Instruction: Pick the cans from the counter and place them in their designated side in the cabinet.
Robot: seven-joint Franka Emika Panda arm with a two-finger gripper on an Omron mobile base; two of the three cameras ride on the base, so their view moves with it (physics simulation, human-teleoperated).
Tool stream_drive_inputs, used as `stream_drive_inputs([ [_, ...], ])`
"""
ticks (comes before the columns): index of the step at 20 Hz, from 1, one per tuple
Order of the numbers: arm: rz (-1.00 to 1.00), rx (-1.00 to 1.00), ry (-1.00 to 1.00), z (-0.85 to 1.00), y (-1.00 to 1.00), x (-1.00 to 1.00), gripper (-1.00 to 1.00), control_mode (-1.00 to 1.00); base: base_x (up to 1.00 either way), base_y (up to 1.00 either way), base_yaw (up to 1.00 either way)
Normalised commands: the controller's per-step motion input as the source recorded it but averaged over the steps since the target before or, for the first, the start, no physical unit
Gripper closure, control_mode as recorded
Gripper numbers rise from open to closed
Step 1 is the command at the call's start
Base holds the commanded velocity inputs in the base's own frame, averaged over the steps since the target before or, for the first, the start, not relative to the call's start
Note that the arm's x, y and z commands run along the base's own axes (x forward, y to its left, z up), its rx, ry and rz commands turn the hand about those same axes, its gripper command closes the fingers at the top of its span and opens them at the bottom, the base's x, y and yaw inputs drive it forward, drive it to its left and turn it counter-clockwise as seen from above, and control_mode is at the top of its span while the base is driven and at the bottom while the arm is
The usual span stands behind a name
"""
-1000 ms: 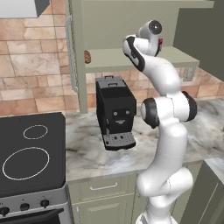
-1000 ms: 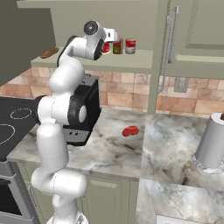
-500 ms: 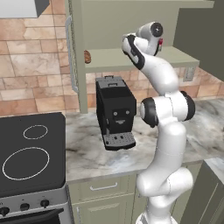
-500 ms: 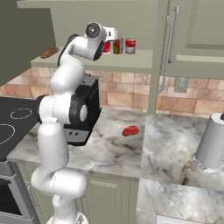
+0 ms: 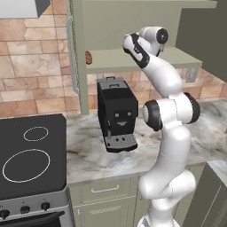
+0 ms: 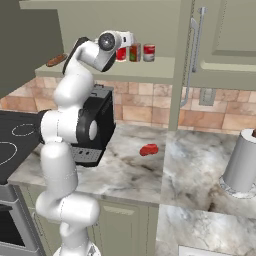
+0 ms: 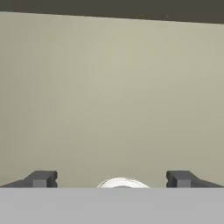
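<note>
Three cans stand in a row on the cabinet shelf (image 6: 150, 70) in the right base view. A red can (image 6: 120, 54) is at the left, partly behind the hand. A dark can with a red-and-green label (image 6: 135, 52) is in the middle, and a red can with a white band (image 6: 148, 52) is at the right. My gripper (image 6: 124, 44) is at the left red can. In the hand view my gripper (image 7: 111, 179) is open, its fingertips (image 7: 41, 178) wide apart, and a pale can top (image 7: 121, 182) shows between them against the cabinet's back wall. The counter (image 6: 130, 175) lies below.
A black coffee machine (image 5: 116, 113) stands on the counter under the shelf. A small red lumpy object (image 6: 148, 149) lies on the counter, and a paper towel roll (image 6: 241, 162) stands at the right. A brown item (image 6: 56, 60) lies at the shelf's left end. The stovetop (image 5: 31, 155) is at the left.
The hand has sunk slightly at the shelf. The cans have not moved.
</note>
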Motion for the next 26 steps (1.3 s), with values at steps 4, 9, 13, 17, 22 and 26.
stream_drive_inputs([
  [4, 0.03, 0.00, -0.04, 0.10, 0.00, -0.45, -1.00, -1.00, 0.00, 0.00, 0.00],
  [9, 0.02, 0.00, 0.03, 0.10, -0.01, -0.63, -1.00, -1.00, 0.00, 0.00, 0.00],
  [13, 0.02, 0.00, 0.07, 0.08, 0.00, -0.72, -1.00, -1.00, 0.00, 0.00, 0.00],
  [17, 0.02, -0.01, 0.10, 0.07, 0.00, -0.75, -1.00, -1.00, 0.00, 0.00, 0.00],
  [22, 0.03, -0.02, 0.04, 0.01, 0.00, -0.88, -1.00, -1.00, 0.00, 0.00, 0.00],
  [26, 0.03, -0.03, 0.02, 0.00, 0.00, -0.94, -1.00, -1.00, 0.00, 0.00, 0.00],
])
